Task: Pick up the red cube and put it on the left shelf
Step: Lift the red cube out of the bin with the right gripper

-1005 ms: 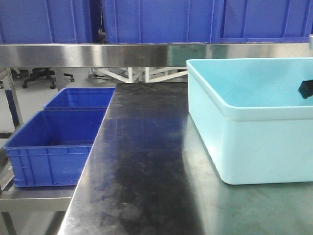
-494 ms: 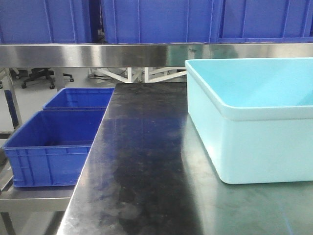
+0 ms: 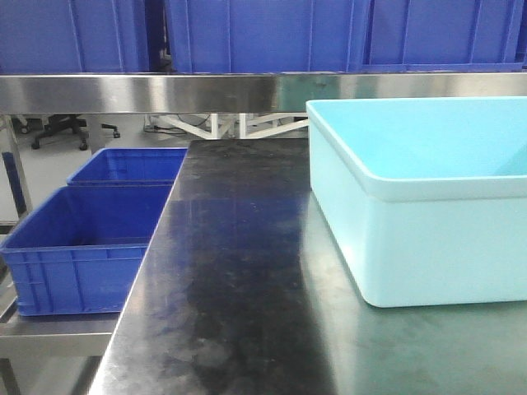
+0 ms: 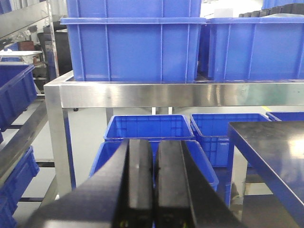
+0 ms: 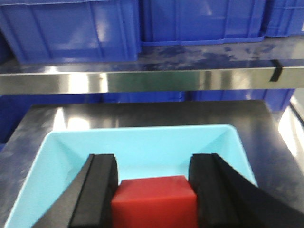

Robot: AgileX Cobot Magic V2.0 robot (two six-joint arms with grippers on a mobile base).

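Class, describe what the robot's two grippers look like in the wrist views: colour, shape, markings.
Both the left gripper and the right gripper have two matte black fingers, broad at the base and tapering, with flat padded inner faces. No cables or clear markings show.

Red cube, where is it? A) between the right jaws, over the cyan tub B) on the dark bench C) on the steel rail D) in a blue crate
A: the right wrist view shows the red cube between the right gripper's jaws, with the cyan tub below.
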